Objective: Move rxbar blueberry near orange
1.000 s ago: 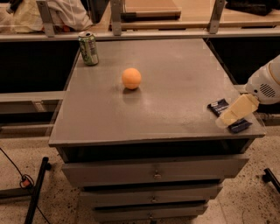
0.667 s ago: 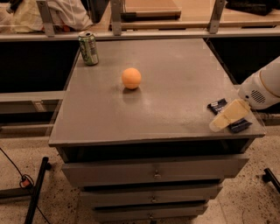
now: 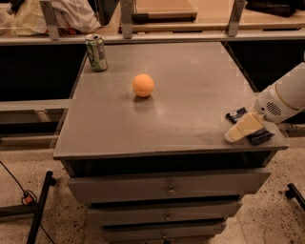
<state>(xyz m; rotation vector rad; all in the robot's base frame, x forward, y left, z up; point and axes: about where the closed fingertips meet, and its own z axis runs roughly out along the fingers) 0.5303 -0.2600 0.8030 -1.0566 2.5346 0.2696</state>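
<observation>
1. The gripper [image 3: 234, 134] lies low over the table's [image 3: 190, 95] front right corner, a pale cream wedge at the end of the white arm [image 3: 286, 97]. The arm is cut off by the right edge.
2. The wedge covers the middle of the rxbar [image 3: 259, 137]. Only the bar's two dark ends show, one behind the wedge and one by the table's front edge.
3. Whether the gripper is parted, closed, or clamped on the bar, I cannot tell; it reads as one solid shape.
4. The print on the bar is too small to make out.
5. The orange [image 3: 143, 85] sits left of centre on the table, well apart from the bar and gripper.
6. A green can [image 3: 96, 53] stands upright at the back left corner.
7. The table top is flat, grey and faintly glossy, with drawers [image 3: 167, 188] stacked beneath it.
8. Behind runs a rail with metal posts [image 3: 126, 19], and past it lie a wooden board [image 3: 162, 8] and pale cloth [image 3: 71, 14], both cut off at the top.
9. The floor [image 3: 52, 228] is speckled; a cable [image 3: 19, 188] and a black leg [image 3: 40, 209] lie at lower left.
</observation>
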